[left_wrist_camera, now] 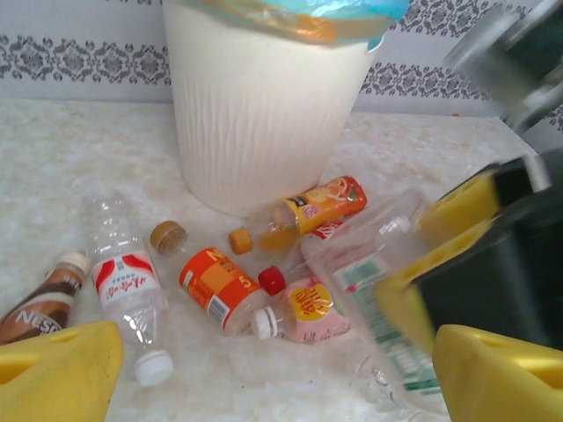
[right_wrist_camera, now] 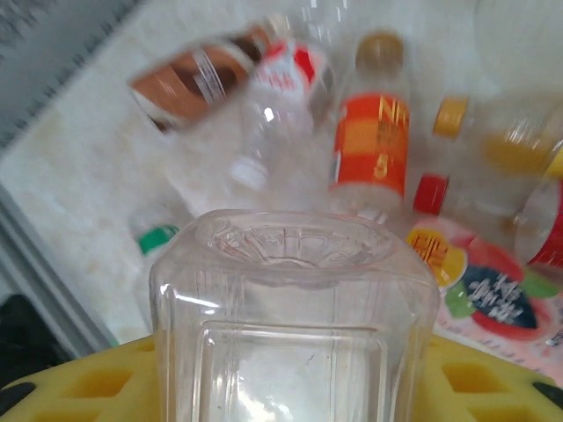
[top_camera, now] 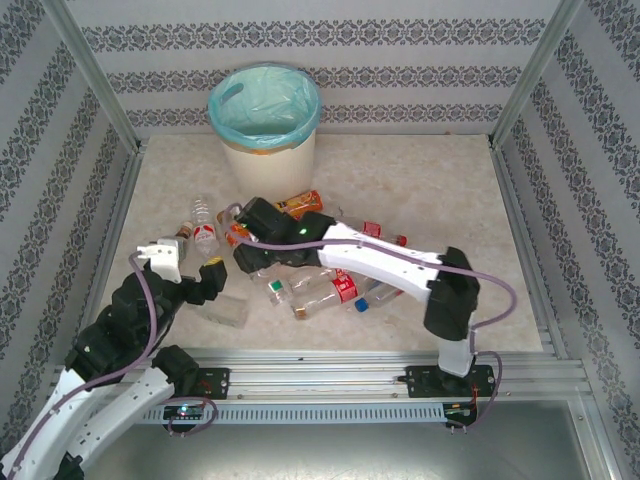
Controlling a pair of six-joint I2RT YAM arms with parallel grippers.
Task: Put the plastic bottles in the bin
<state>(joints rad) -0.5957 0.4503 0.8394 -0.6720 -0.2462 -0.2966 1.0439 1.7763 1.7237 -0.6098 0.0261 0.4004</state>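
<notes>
**A:** Bottles, where are they?

**B:** The small clear plastic bottles (top_camera: 340,290), mostly with red or orange labels, lie on their sides in a loose pile on the pale speckled tabletop (top_camera: 440,200). They're in front of the round cream-white plastic bin (top_camera: 268,165) with its teal bag liner. Can't tell if any are already inside, since the liner hides the bottom.

**A:** Any picked up?

**B:** One. A clear square-based plastic bottle (right_wrist_camera: 295,299) sits between the yellow fingers of the right gripper (top_camera: 248,245), pinched on both flanks. It's up above the pile and well short of the bin.

**A:** Left side?

**B:** The left gripper (left_wrist_camera: 281,378) has its fingers spread wide with nothing between them. It hovers at the near left, facing the pile. A bare label-less clear bottle (top_camera: 228,310) lies just beside that arm.

**A:** Progress call?

**B:** Early, I'd judge. One grab is made, and the lift is under way, but the carry and drop are left. Then everything else has to go: the orange-labelled brown-capped bottle (left_wrist_camera: 215,286), the brown coffee-drink bottle (left_wrist_camera: 40,303), the orange juice bottle (left_wrist_camera: 308,207) near the bin's foot, and the rest.
</notes>
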